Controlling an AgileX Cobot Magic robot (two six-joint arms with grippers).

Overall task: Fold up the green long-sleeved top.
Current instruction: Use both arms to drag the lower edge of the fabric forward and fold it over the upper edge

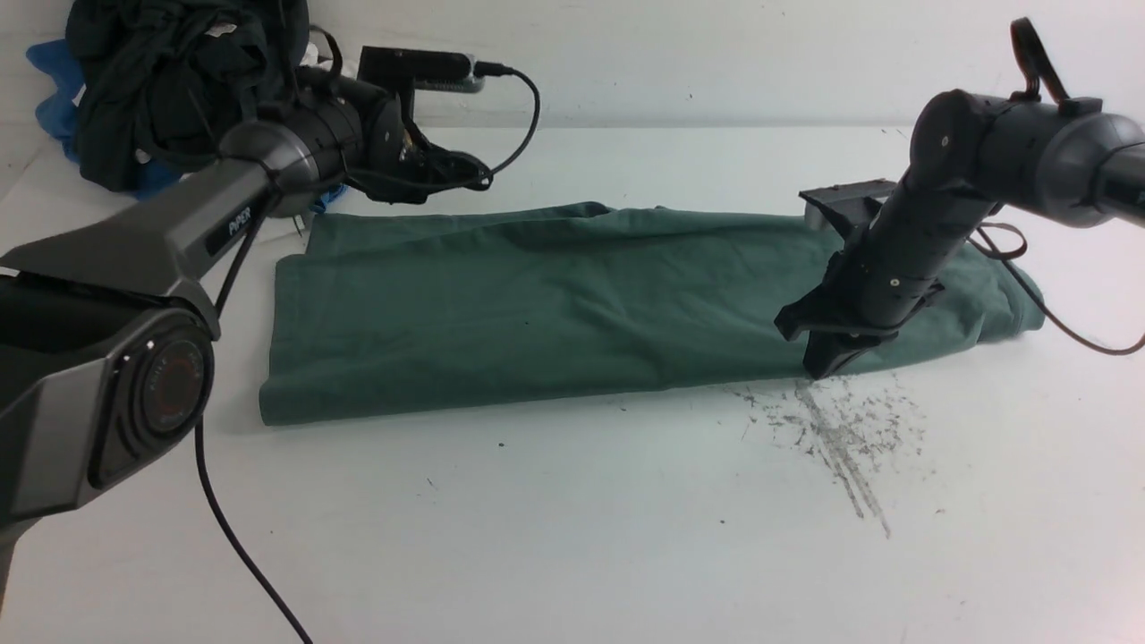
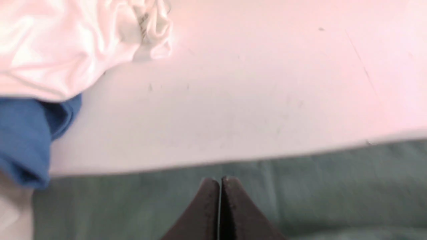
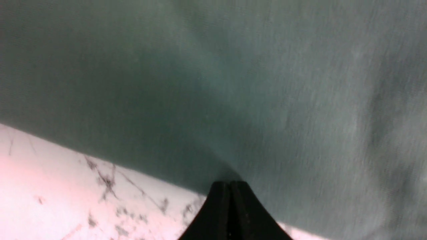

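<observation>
The green long-sleeved top (image 1: pixel 537 304) lies folded into a long band across the white table. Its sleeves, neck and print are hidden. My left gripper (image 1: pixel 470 172) hovers over the top's far left corner. In the left wrist view (image 2: pixel 219 180) its jaws are shut with nothing between them, above the green cloth (image 2: pixel 333 186) by its far edge. My right gripper (image 1: pixel 816 368) points down at the near edge, towards the right end. In the right wrist view (image 3: pixel 230 182) its jaws are shut at the hem and the cloth (image 3: pixel 233 83) puckers towards the tips.
A pile of very dark garments (image 1: pixel 170 80) sits at the far left corner, over a blue garment (image 1: pixel 54 72). The left wrist view shows the blue garment (image 2: pixel 23 133) and a white one (image 2: pixel 60 43). Grey scuff marks (image 1: pixel 841 429) lie before the right gripper. A cable (image 1: pixel 233 537) hangs at the front left.
</observation>
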